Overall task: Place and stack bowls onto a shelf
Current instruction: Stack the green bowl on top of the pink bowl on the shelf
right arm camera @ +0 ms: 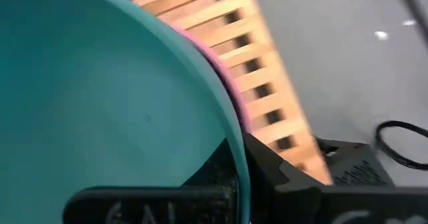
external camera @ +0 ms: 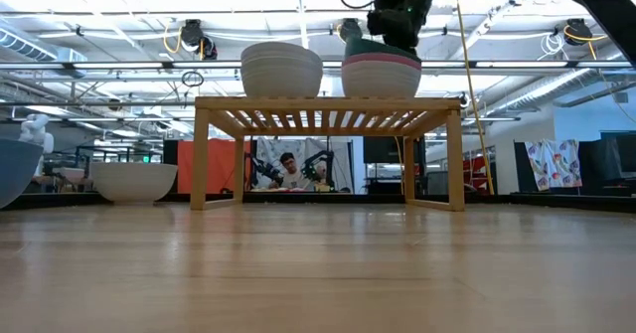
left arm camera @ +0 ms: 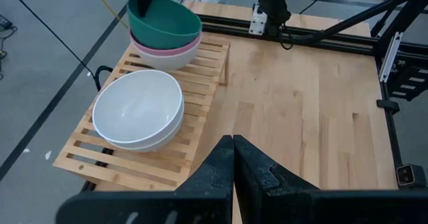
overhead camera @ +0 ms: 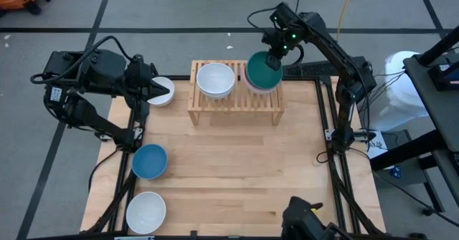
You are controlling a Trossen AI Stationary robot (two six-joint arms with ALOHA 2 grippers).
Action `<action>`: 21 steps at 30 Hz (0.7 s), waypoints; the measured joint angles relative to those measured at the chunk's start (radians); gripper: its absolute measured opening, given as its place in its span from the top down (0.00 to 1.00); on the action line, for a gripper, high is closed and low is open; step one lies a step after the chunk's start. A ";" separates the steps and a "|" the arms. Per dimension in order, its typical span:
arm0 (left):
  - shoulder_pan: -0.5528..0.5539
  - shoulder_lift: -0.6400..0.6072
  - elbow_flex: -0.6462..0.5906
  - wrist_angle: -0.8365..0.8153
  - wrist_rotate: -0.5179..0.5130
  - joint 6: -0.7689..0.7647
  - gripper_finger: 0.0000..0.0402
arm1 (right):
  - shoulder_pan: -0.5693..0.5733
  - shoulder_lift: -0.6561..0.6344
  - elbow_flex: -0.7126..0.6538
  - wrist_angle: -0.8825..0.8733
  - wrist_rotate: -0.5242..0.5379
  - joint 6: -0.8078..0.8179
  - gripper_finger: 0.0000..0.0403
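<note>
We see the green bowl pinched at the shelf.
Nearest us a white bowl (overhead camera: 146, 211) and blue bowl (overhead camera: 149, 161) sit on the worktop (overhead camera: 244, 175); left pincer (overhead camera: 161, 89) clenched, empty; farther, right pincer (overhead camera: 273, 61) grips the dark green bowl (overhead camera: 262, 71) atop the shelf (overhead camera: 236, 104).

No legible text or labels.
</note>
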 joint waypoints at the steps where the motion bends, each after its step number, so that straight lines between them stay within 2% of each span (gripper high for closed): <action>1: 0.000 0.000 0.000 0.000 0.000 -0.002 0.99 | 0.000 0.006 0.000 -0.011 -0.014 -0.014 1.00; 11: 0.000 0.000 0.000 0.000 0.000 -0.030 0.99 | 0.001 0.022 -0.005 -0.003 -0.020 -0.018 0.98; 21: 0.000 0.000 0.000 0.000 0.000 -0.041 0.99 | 0.016 -0.001 -0.008 0.007 -0.015 -0.001 0.81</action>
